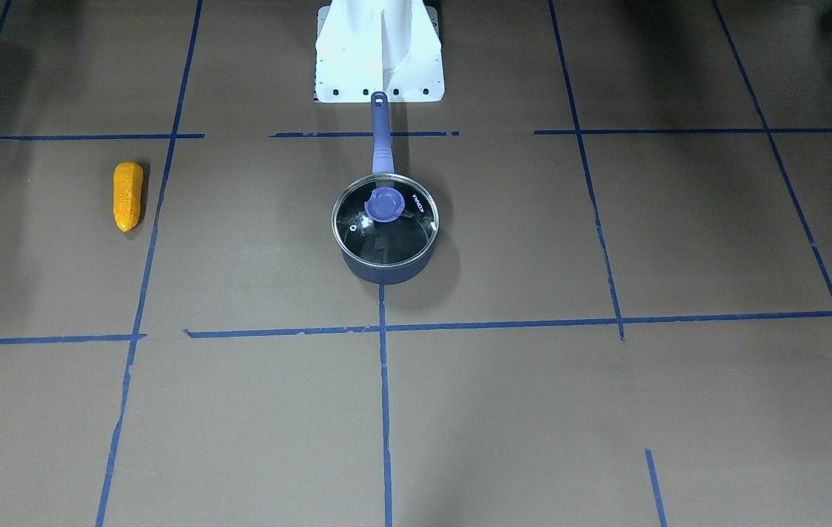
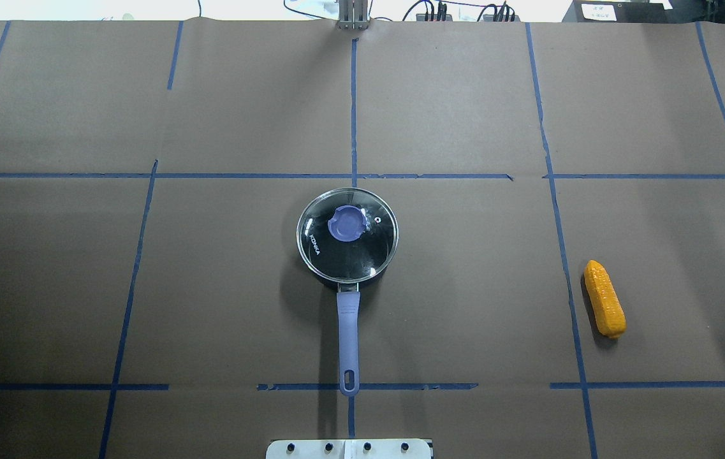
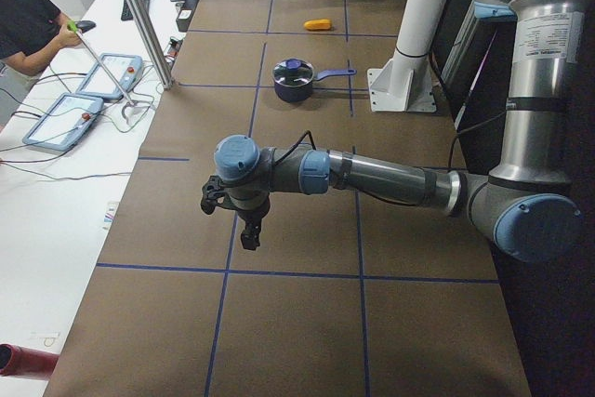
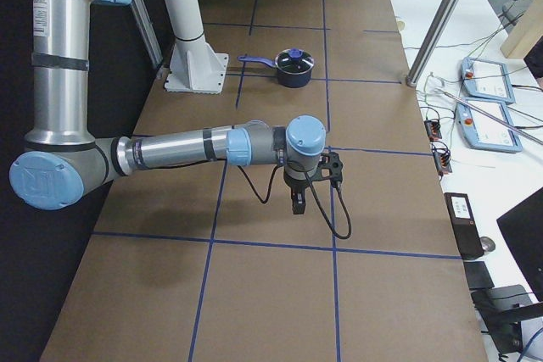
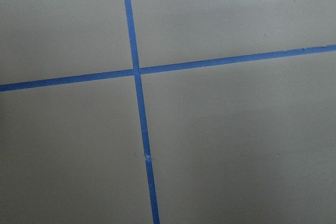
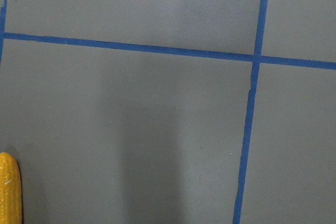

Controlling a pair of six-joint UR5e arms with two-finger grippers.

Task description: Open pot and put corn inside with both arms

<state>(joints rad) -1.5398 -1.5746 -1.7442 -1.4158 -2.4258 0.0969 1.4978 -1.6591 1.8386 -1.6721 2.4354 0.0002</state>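
A: Front view: where do things sit?
B: The pot (image 1: 386,272) stands at centre with its lid (image 1: 385,223) on. Its handle points up the frame to the white base (image 1: 379,66). The corn (image 1: 128,195) lies at the left, well apart from the pot and just beside a tape (image 1: 154,227) line.

A: Overhead?
B: The pot (image 2: 349,331) is at centre, the lid (image 2: 347,234) closed on it, the handle toward the bottom edge. The corn (image 2: 604,298) lies at the right, beside a tape line.

A: Left side view?
B: The left arm (image 3: 372,176) stretches across mid-frame. The left gripper (image 3: 249,234) hangs pointing down over the table (image 3: 307,323). How far open it is, or whether it holds anything, cannot be told. The pot (image 3: 296,90) and corn (image 3: 318,24) sit far off at the top.

A: Right side view?
B: The right arm (image 4: 178,148) also reaches across mid-frame, and the right gripper (image 4: 297,203) points down. Its opening and hold cannot be told either. The pot (image 4: 294,76) is at upper centre.

A: The wrist views?
B: The left shows only crossing tape (image 5: 137,72) on brown paper. The right shows tape lines and the corn (image 6: 9,187) at the lower left edge.
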